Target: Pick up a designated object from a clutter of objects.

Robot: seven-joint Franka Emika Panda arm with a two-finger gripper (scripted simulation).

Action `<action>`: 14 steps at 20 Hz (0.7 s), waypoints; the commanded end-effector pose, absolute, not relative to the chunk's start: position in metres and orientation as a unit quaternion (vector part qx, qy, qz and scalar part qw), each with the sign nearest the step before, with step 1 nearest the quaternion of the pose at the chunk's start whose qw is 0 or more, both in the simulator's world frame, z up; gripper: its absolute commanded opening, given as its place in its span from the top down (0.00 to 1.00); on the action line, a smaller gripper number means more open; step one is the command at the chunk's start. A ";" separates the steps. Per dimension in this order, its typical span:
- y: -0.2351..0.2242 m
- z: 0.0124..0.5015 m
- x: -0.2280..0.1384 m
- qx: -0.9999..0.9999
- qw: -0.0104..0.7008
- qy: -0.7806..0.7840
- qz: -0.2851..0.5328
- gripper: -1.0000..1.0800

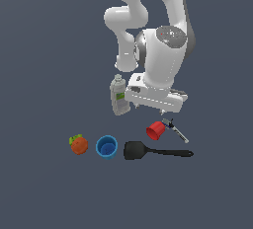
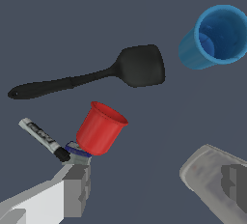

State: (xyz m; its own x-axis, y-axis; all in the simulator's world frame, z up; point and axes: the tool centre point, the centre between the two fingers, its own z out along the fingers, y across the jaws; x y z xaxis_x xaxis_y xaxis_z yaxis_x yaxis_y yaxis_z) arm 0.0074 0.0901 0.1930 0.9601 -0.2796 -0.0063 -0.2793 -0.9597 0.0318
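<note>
A flat, dark slate-blue surface (image 1: pixel 44 198) is stretching across the whole exterior view, left to right, near to far, uniformly coloured.

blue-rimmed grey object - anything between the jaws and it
Nothing visible lies between them: in the wrist view one finger is right at the tiny blue-rimmed grey object. But the red cup overlaps the object on one side and the grey rod ends just beside it, crowding the grasp.
</note>
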 end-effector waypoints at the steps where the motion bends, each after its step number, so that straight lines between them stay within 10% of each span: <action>1: 0.106 0.177 0.006 0.987 0.015 -0.158 -0.004 0.04; 14: 0.182 0.098 -0.019 0.971 0.006 -0.239 0.001 0.04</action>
State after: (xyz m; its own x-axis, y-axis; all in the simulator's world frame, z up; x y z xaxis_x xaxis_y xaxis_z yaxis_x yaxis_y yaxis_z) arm -0.0152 0.1746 0.1056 0.8946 -0.4468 0.0038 -0.4468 -0.8945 0.0147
